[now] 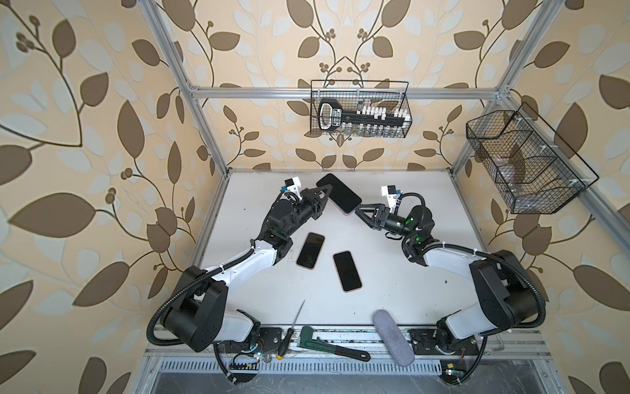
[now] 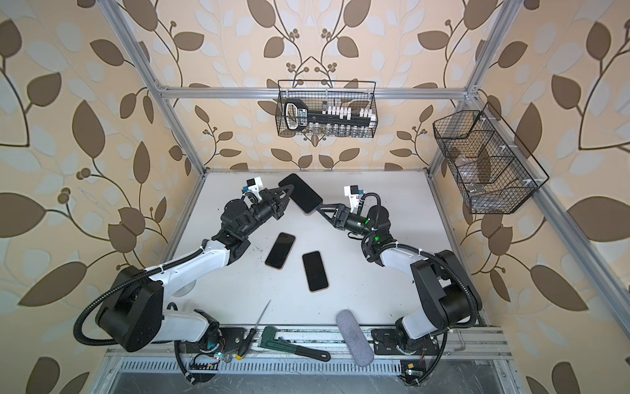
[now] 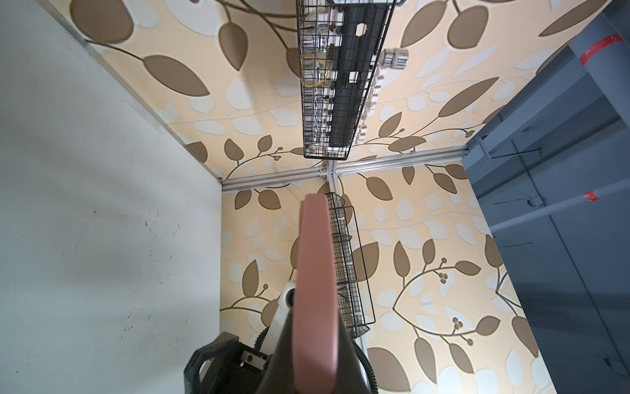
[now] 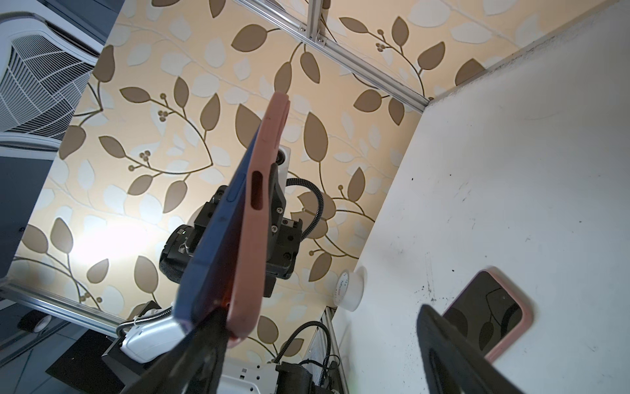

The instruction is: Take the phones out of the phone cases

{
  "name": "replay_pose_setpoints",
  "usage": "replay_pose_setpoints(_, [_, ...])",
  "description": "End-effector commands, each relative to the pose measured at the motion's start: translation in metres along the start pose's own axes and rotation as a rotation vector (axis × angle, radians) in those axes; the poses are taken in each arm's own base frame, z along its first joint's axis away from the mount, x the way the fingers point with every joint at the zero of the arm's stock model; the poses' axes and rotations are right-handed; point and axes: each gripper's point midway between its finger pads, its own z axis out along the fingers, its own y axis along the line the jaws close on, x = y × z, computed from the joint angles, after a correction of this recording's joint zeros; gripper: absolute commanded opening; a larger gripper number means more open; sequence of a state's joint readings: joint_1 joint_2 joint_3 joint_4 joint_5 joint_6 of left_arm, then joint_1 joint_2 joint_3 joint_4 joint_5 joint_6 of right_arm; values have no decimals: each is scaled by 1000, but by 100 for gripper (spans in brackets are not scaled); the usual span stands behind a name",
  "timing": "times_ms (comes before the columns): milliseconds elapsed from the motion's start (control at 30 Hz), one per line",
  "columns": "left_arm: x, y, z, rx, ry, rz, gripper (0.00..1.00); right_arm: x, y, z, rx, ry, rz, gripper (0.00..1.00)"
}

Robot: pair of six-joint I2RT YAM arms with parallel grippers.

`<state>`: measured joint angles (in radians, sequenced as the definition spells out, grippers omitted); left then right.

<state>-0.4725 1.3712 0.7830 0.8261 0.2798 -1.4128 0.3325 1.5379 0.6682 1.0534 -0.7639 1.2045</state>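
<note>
The back basket (image 1: 314,102) holds a socket set (image 1: 361,117). The side basket (image 1: 477,134) is divided, and its clear contents are too faint to name. The pink case (image 4: 252,238) holds the phone (image 1: 339,192), and both are up off the table (image 1: 409,273) near the middle of its back edge. A second phone (image 1: 310,251) and a third phone (image 1: 347,271), both cased, lie flat mid-table.

Both top views show only the held phone's dark screen. The right wrist view shows its blue edge standing out of the case along one side. The left wrist view shows only the case's pink rim.

The left pincer (image 1: 325,191) is clamped on the case at its far end. The right pincer (image 1: 358,211) is spread wide. One finger (image 4: 191,354) touches the near corner where phone and case part, and the other finger (image 4: 450,351) is well clear.
</note>
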Motion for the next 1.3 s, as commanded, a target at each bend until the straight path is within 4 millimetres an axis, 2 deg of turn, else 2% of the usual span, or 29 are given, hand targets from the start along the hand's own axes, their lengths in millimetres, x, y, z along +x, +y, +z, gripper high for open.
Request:
replay_pose_setpoints(0, [42, -55, 0, 178, 178, 57, 0, -28, 11, -3, -39, -90, 14, 84])
replay_pose_setpoints(333, [41, -47, 6, 155, 180, 80, 0, -30, 21, -10, -59, -85, 13, 79])
replay_pose_setpoints(567, [34, -46, 11, 147, 151, 102, 0, -15, 25, -9, -74, -27, 32, 73])
replay_pose_setpoints(833, [25, -54, 22, 155, 141, 134, 0, 2, 29, -14, -75, 25, 44, 71])
replay_pose_setpoints(867, [25, -42, 28, 132, 146, 125, 0, 3, 31, -15, -78, 27, 44, 71])
replay_pose_setpoints(967, [26, -39, 32, 129, 157, 123, 0, 3, 32, -17, -81, 29, 43, 69])
replay_pose_setpoints(1133, [26, -27, 35, 107, 163, 121, 0, 0, 38, -18, -93, 30, 34, 58])
replay_pose_setpoints(1267, [25, -14, 35, 74, 163, 131, 0, -1, 42, -18, -106, 31, 34, 42])
